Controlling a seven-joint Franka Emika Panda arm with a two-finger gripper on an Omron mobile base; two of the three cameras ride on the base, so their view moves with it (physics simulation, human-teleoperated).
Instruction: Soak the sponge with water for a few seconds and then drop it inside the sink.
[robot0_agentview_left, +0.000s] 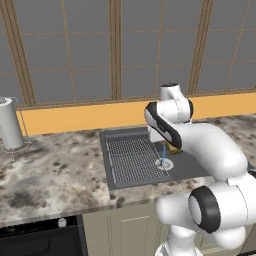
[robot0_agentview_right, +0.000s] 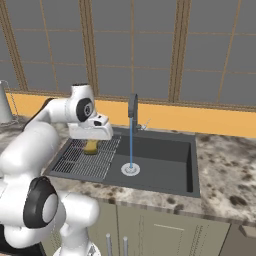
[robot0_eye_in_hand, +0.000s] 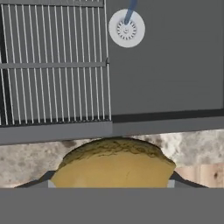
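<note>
Over the front edge of the sink (robot0_agentview_right: 187, 165), hand (robot0_agentview_right: 91, 145) pinching the sponge (robot0_agentview_right: 91, 146), clear of the basin floor. Beside it, water (robot0_agentview_right: 131, 142) streaming from the faucet (robot0_agentview_right: 133, 107) onto the drain (robot0_agentview_right: 130, 169).

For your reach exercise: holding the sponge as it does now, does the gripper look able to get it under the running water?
Probably yes: the gripper holds the sponge above the sink's front edge, and nothing stands between it and the water.
</note>
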